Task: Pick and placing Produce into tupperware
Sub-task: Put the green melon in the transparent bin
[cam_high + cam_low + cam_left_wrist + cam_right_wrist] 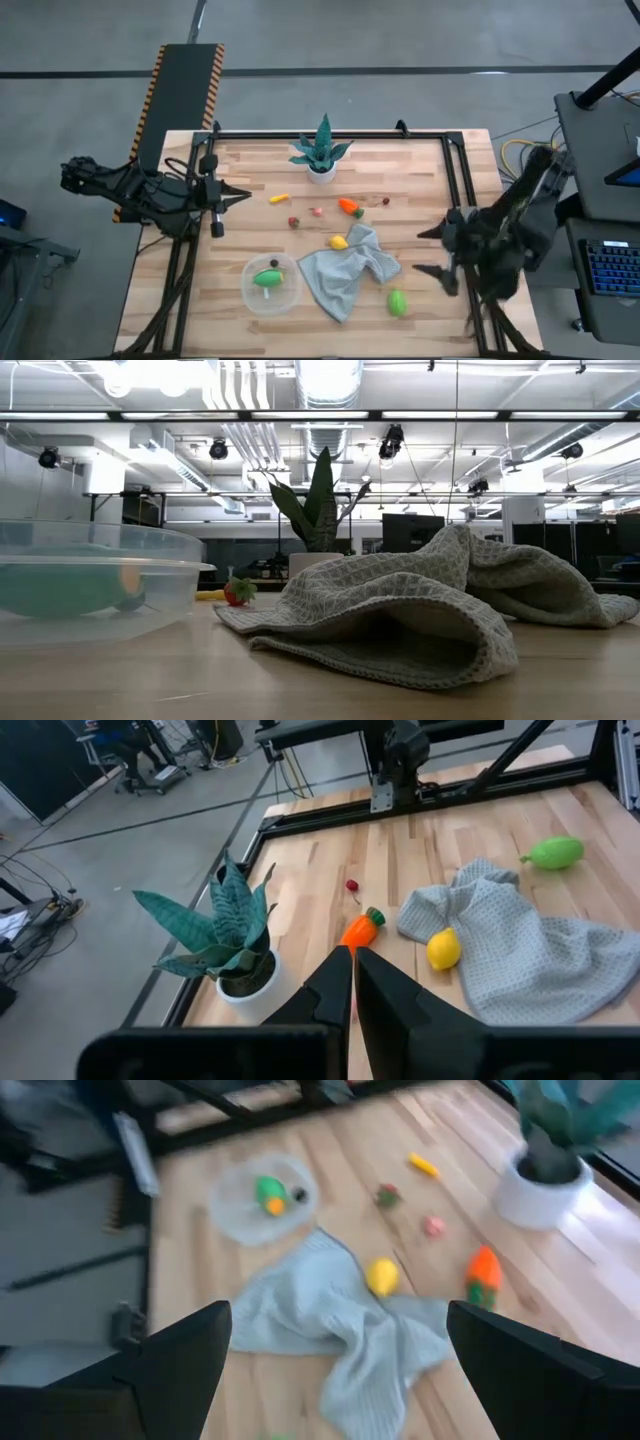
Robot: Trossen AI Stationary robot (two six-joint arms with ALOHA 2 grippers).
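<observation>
Produce is partly sorted: one green toy piece with a dark bit beside it (267, 277) already lies in the small clear round-cornered plastic tub (250, 290), while the rest lies loose on the wooden table (420, 170), so the step in hand looks like an approach for another pick. The right gripper (434, 252) hangs at the table's right edge with its fingers spread fully apart and nothing between them. Closest to it, just ahead toward the table's middle and nearer the front edge, lies a smooth green oval fruit (397, 302); beyond that is the crumpled grey waffle-weave cloth (345, 272), with a yellow lemon-shaped toy (339, 242) touching the cloth's far edge, and an orange carrot with a green top (349, 207) a little past it. The tub sits on the far side of the cloth from this claw. The next move probably calls for lowering over the green fruit, closing on it, and carrying it across the cloth to the tub. The left gripper (243, 195) waits at the table's left edge, fingers pressed together and empty, pointing toward the small yellow piece (279, 198) and the spiky teal plant in a white pot (322, 152).
</observation>
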